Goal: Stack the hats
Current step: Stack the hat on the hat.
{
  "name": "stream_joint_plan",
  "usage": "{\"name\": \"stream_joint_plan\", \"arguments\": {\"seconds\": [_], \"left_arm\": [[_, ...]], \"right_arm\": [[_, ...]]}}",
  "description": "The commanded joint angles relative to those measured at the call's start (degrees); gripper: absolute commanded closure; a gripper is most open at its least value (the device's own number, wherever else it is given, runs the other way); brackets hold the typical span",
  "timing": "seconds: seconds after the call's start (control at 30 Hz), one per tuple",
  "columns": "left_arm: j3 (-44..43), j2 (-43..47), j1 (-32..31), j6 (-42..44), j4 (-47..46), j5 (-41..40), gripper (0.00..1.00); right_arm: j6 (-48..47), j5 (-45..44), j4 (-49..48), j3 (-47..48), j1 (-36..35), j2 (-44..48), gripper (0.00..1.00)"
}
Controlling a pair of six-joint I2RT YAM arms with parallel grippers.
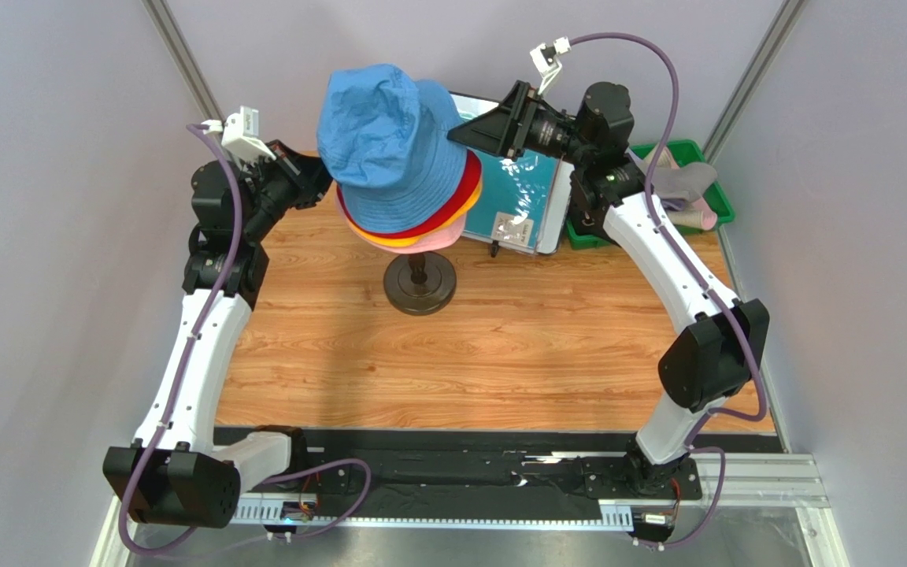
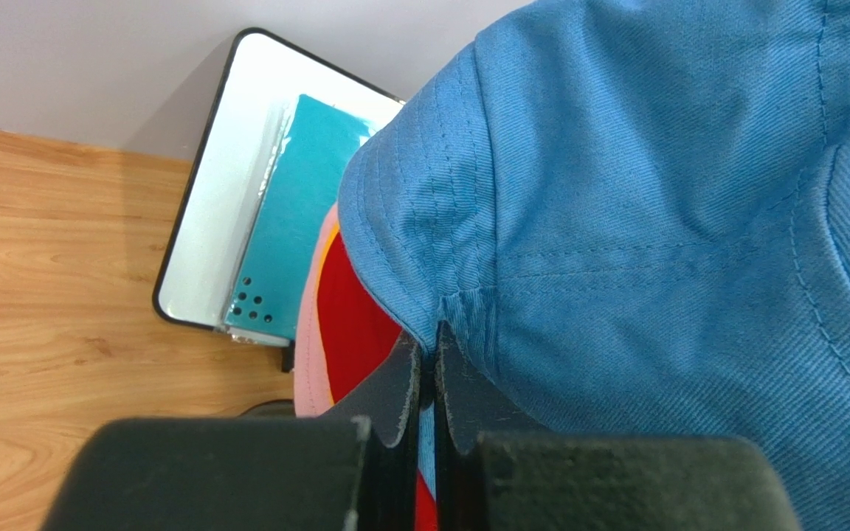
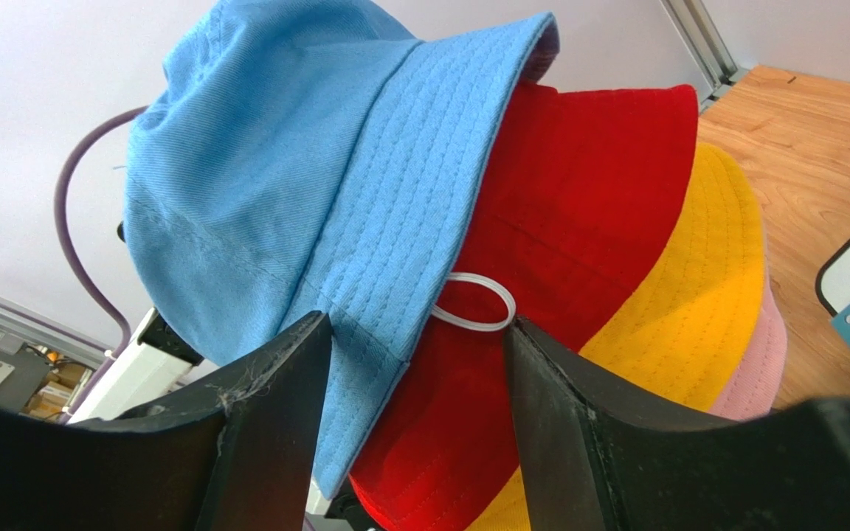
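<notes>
A blue hat (image 1: 390, 132) sits on top of a stack of a red hat (image 1: 465, 189), an orange-yellow hat (image 1: 405, 241) and a pink hat (image 1: 444, 240) on a stand with a dark round base (image 1: 419, 285). My left gripper (image 1: 319, 180) is shut on the blue hat's brim at the stack's left side; in the left wrist view (image 2: 429, 356) the blue cloth (image 2: 662, 210) is pinched between the pads. My right gripper (image 1: 480, 130) is open at the stack's right side; in the right wrist view (image 3: 418, 343) the blue brim (image 3: 396, 221) and red hat (image 3: 574, 210) lie between its open fingers.
A flat teal sheet in a white frame (image 1: 527, 195) lies behind the stack, right of it. A green bin (image 1: 707, 189) holding grey, pink and purple odds and ends stands at the back right. Grey walls close in left, right and behind the wooden tabletop (image 1: 482, 354).
</notes>
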State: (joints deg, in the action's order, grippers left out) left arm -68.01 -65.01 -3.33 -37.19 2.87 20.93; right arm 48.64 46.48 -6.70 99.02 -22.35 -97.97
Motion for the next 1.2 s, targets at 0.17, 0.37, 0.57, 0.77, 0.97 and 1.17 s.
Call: {"name": "stream_joint_plan", "arguments": {"seconds": [0.17, 0.37, 0.57, 0.77, 0.97, 1.17], "left_arm": [[-2.13, 0.33, -0.01, 1.86, 2.31, 2.01, 1.0], [-1.95, 0.5, -0.01, 1.77, 2.22, 1.92, 1.0], [-1.95, 0.5, -0.01, 1.59, 1.96, 2.01, 1.0], [-2.22, 0.59, -0.01, 1.68, 1.96, 1.83, 1.0], [-2.57, 0.15, -0.01, 1.59, 2.05, 2.63, 1.0], [-2.66, 0.06, -0.09, 1.51, 1.96, 3.68, 1.0]], "right_arm": [[-1.79, -3.94, -1.57, 0.82, -0.24, 3.31, 0.38], [0.13, -3.32, -4.89, 0.65, -0.24, 3.22, 0.38], [1.89, -2.36, -7.8, -0.14, -0.24, 4.54, 0.39], [3.03, -1.22, -9.47, -1.46, -0.85, 6.04, 0.4], [3.48, -0.86, -8.33, -0.24, -2.43, 2.88, 0.41], [6.11, -0.42, -11.31, -0.32, -3.66, 1.03, 0.42]]}}
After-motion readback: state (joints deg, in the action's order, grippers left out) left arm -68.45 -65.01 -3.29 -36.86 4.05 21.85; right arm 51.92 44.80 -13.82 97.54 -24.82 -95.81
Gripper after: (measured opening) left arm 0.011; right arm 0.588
